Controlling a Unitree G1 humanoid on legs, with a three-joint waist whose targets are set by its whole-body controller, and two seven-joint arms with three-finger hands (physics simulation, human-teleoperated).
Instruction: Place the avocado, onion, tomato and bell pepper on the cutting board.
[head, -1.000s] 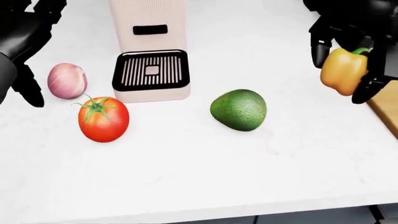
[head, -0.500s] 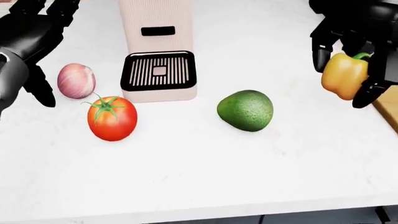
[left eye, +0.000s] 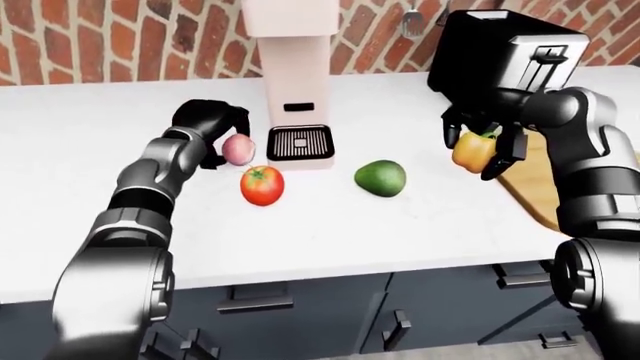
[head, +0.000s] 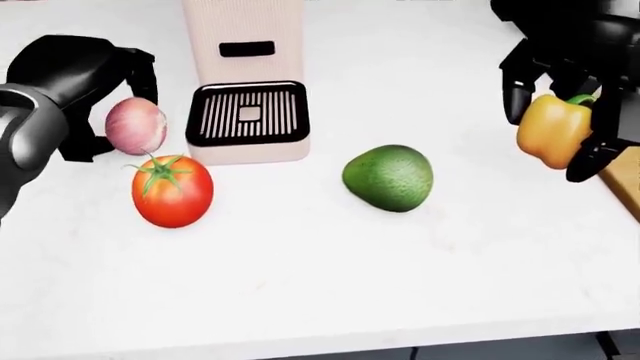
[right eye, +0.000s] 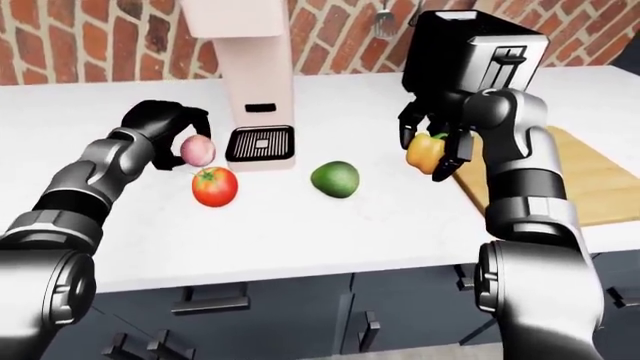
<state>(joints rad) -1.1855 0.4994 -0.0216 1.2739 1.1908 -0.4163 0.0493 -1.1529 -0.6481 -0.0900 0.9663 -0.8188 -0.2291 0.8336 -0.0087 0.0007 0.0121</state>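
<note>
Your right hand (head: 570, 97) is clamped on the yellow bell pepper (head: 552, 129), held above the white counter (head: 330, 270) just left of the cutting board (right eye: 585, 184); carrying it rightward over the board and lowering it looks like the step in hand. Your left hand (head: 85, 90) curls round the onion (head: 135, 126), though whether the fingers truly grip it you cannot tell. The tomato (head: 172, 190) and avocado (head: 388, 177) lie on the counter, well apart. In the head view, only a sliver of the board shows at the right edge.
</note>
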